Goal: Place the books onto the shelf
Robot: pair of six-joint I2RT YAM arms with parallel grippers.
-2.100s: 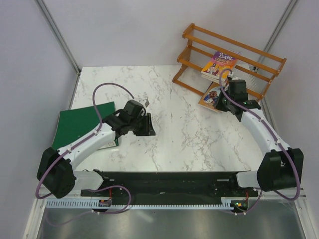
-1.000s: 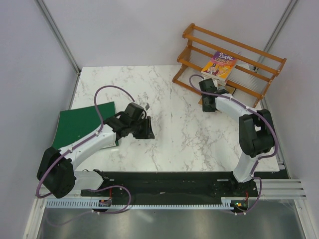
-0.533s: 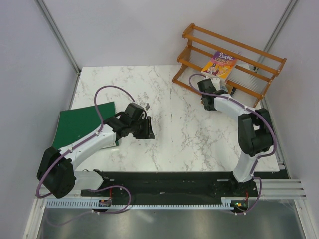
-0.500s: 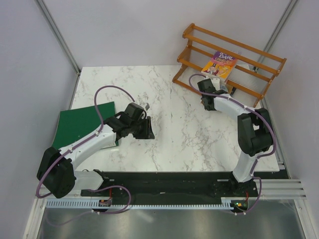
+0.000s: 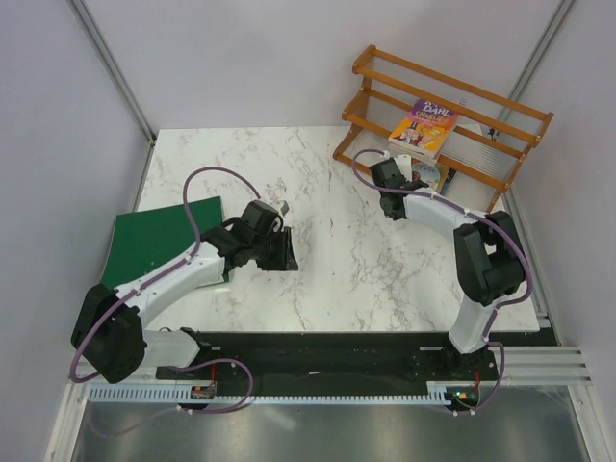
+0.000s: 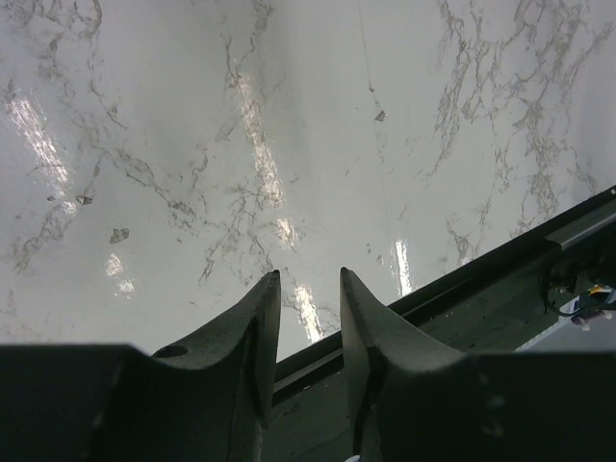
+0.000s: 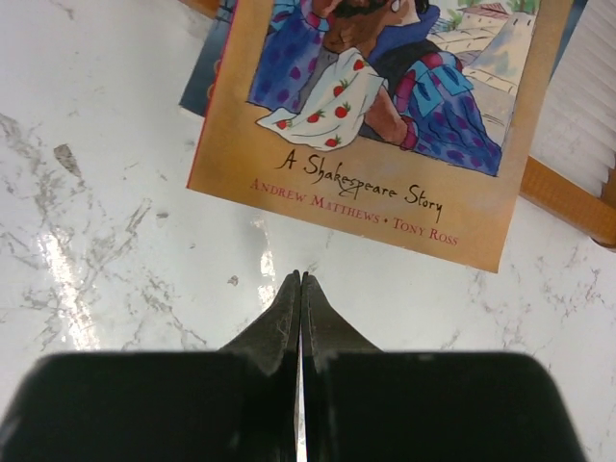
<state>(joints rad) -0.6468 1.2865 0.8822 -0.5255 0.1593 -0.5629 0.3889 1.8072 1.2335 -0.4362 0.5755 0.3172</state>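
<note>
The tan book is lying at the foot of the shelf, overlapping a dark blue book. The right pincer is sitting just short of its near edge, fully closed and empty. The left pincer is idling partly open over the table, gripping nothing. I'm guessing it's light, floppy and slick, so I'd be pinching an overhanging edge.

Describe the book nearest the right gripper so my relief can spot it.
Find the orange-brown wooden slatted shelf at the marble table's far right. At its foot lies a tan paperback. Unlike the purple-and-yellow book above, it reads A Shakespeare Story.
</note>
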